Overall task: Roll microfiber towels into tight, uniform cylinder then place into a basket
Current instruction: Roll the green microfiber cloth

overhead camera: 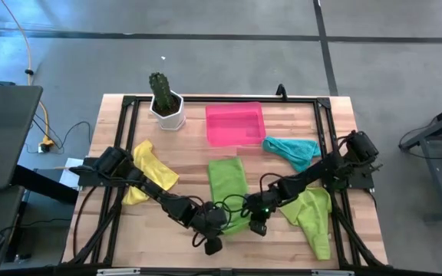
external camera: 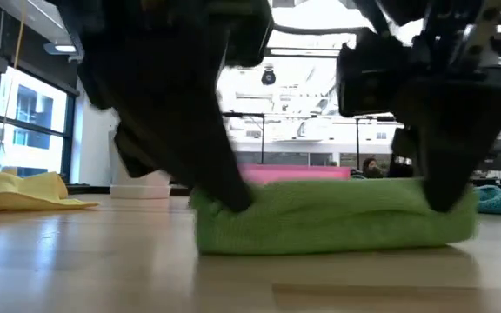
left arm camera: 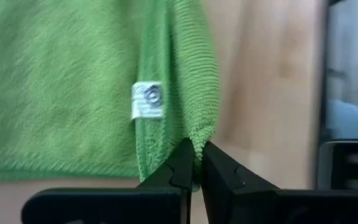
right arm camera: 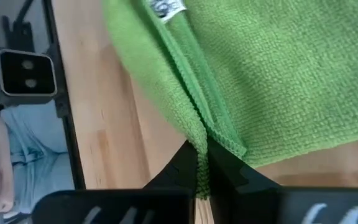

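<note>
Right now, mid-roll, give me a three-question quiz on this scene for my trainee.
1. True or false: both grippers are shut on the centre green towel.
2. Which towel lies nearest the pink basket? A yellow, B teal, C green at the right edge.
3. Fill in: the basket holds ___ towels.

Key:
1. True. The left gripper and the right gripper each pinch a near corner of it.
2. B. The teal towel lies beside the basket's right corner; the yellow towel and the second green towel lie farther off.
3. No.
</note>
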Controlling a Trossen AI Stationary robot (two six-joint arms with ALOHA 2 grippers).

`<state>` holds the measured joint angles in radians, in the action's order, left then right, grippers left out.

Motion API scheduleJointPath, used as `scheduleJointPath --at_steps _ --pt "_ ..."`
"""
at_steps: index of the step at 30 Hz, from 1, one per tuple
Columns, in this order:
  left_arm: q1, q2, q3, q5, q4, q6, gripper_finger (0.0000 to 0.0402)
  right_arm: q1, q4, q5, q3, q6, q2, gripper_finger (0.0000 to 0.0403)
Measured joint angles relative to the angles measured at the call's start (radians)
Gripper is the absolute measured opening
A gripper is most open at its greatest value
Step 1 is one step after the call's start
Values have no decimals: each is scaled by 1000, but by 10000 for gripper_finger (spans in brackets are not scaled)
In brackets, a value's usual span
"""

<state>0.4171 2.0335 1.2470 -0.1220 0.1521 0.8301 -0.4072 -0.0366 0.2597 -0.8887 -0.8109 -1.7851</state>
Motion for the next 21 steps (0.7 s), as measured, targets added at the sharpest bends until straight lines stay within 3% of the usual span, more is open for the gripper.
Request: scheduleJointPath --at_steps 7,17,21 --pt "-6 -3 -1 -66 65 76 9 34 -7 -22 0 26 0 5" --pt "4 -12 -1 10 -18 73 9 41 0 66 0 24 0 5" --pt "4 -12 -1 6 -8 135 9 44 -1 38 0 5 0 5"
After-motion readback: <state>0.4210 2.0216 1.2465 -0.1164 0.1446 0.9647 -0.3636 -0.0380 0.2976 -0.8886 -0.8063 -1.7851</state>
